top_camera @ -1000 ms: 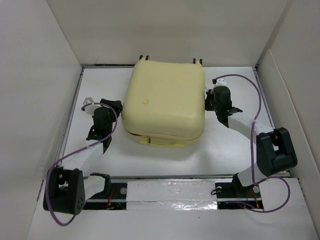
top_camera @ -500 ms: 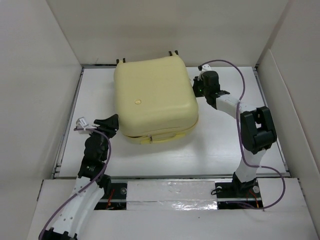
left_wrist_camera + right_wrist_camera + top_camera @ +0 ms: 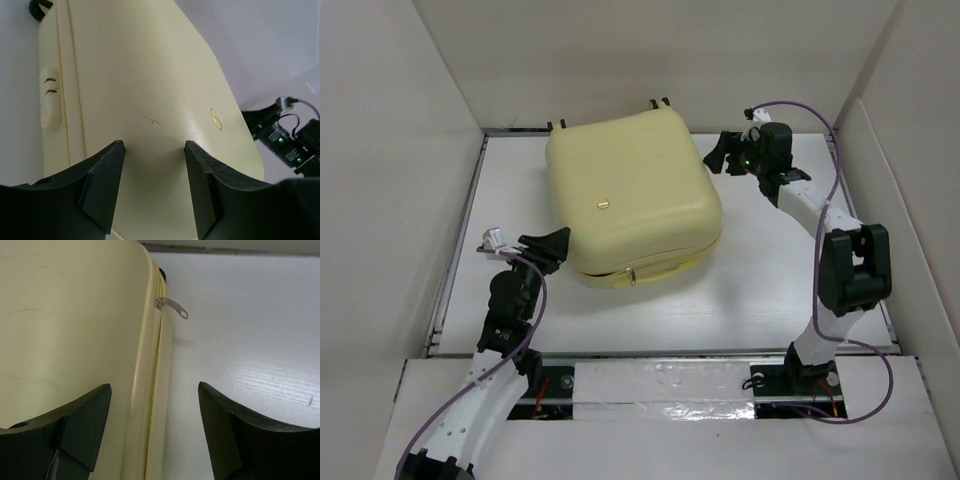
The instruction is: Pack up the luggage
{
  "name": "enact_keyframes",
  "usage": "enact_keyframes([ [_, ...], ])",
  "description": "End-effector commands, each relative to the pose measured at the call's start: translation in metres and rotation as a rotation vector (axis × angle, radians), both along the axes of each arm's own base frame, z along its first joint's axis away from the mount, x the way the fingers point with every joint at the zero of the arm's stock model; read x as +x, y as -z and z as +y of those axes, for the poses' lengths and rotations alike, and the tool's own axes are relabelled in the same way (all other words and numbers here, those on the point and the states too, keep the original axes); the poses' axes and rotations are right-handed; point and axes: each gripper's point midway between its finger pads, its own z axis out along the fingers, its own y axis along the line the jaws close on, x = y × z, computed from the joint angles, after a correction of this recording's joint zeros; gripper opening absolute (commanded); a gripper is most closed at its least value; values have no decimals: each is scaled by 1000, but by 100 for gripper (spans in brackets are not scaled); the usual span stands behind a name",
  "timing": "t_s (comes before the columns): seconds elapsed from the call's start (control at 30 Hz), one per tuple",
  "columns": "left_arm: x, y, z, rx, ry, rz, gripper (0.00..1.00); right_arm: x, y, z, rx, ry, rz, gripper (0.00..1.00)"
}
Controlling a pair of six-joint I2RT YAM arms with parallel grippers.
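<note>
The luggage (image 3: pixel 630 190) lies closed and flat on the white table, turned slightly askew, its wheels (image 3: pixel 658 103) at the far edge. My left gripper (image 3: pixel 555 246) stands open at its near left corner. In the left wrist view the pale-yellow shell (image 3: pixel 150 95) fills the gap between the spread fingers (image 3: pixel 106 185), with nothing held. My right gripper (image 3: pixel 720 155) stands open beside the middle of the luggage's right side. In the right wrist view its jaws (image 3: pixel 154 385) straddle the zipper seam (image 3: pixel 159 370), and a metal zipper pull (image 3: pixel 172 307) sticks out further along.
White walls (image 3: pixel 440 90) box in the table on the left, back and right. A raised white strip (image 3: pixel 660 385) runs along the near edge above the arm bases. Bare table (image 3: pixel 770 290) shows to the right of the luggage. The right arm (image 3: pixel 286 144) shows in the left wrist view.
The right gripper has gone from shut to wide open and drawn away from the luggage's right side toward the far corner. The luggage has shifted left and turned. The left arm pulled back nearer.
</note>
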Motion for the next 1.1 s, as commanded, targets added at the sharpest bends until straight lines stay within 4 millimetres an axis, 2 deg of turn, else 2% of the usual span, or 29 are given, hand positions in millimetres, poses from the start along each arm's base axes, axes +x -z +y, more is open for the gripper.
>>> enact_keyframes([
  [0.0,-33,45,-54,33,323,178,48,-43,-98,28,97,-198,-207,82],
  [0.03,-32,39,-54,32,325,164,49,-55,-91,25,91,-197,-199,83],
  [0.1,-31,34,-56,28,331,149,49,-75,-101,19,93,-190,-247,82],
  [0.13,-32,33,-58,25,346,148,50,-99,-129,18,103,-196,-324,79],
  [0.17,-30,34,-60,22,351,153,50,-118,-108,25,104,-218,-302,75],
  [0.2,-29,36,-61,19,356,158,50,-133,-108,27,106,-226,-312,60],
  [0.23,-32,45,-65,7,379,180,50,-159,-125,29,117,-245,-370,45],
  [0.27,-31,33,-69,-14,402,126,50,-175,-98,34,114,-268,-326,30],
  [0.3,-31,33,-72,-20,416,128,50,-196,-93,49,127,-323,-328,6],
  [0.33,-28,33,-70,-9,403,133,51,-213,-86,56,137,-359,-329,1],
  [0.37,-25,28,-70,0,396,129,51,-234,-70,61,151,-399,-332,0],
  [0.4,-24,24,-70,8,400,108,51,-254,-61,74,168,-464,-318,0],
  [0.47,-21,18,-74,19,407,94,51,-275,-44,85,184,-520,-302,0],
  [0.5,-19,16,-76,36,405,91,51,-281,-26,88,180,-532,-281,3],
  [0.53,-19,14,-84,63,414,81,52,-282,-17,92,170,-519,-266,10],
  [0.57,-15,6,-90,74,411,74,52,-282,-10,94,165,-514,-250,18],
  [0.6,-13,2,-94,82,405,69,52,-278,1,96,148,-514,-228,32],
  [0.7,-15,-15,-121,82,417,34,54,-273,12,106,153,-532,-218,44],
  [0.73,-10,-17,-120,89,362,36,54,-272,15,107,147,-534,-220,45],
  [0.77,-18,-23,-136,103,392,30,54,-269,17,107,146,-525,-223,45],
  [0.8,-18,-25,-138,107,379,28,54,-265,17,107,146,-509,-226,47],
  [0.9,-18,-32,-124,112,298,27,55,-255,29,98,87,-445,-199,48],
  [0.93,-17,-32,-115,114,260,28,54,-253,26,93,75,-416,-211,48],
  [1.0,-20,-32,-95,121,206,33,52,-251,34,81,50,-372,-198,48],
  [1.07,-24,-22,-79,138,166,60,51,-245,29,68,47,-303,-220,51],
])
